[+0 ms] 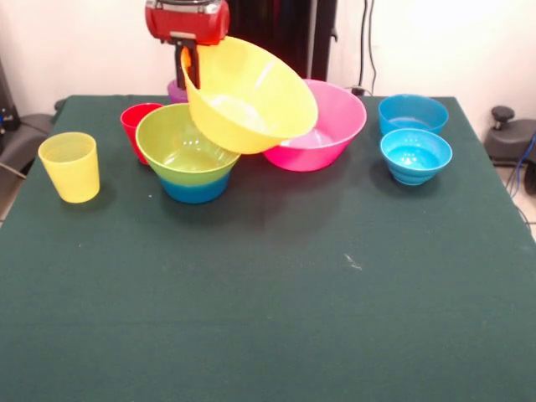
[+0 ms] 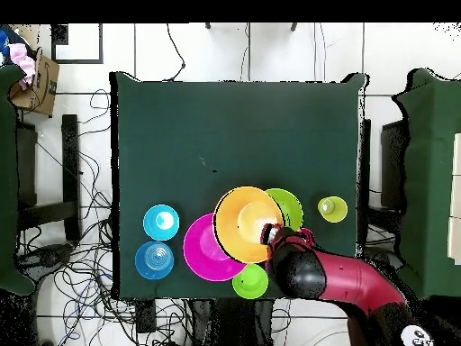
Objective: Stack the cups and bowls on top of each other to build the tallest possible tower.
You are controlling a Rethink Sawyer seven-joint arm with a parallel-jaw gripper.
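claw (image 1: 192,69) gripping tilted yellow bowl (image 1: 247,96) rim, above green bowl (image 1: 184,148)

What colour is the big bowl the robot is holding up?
Yellow big bowl, gripped by the end effector; clearest in the front view.

No readable text, label, brand, number or sign is found on anything in either view.
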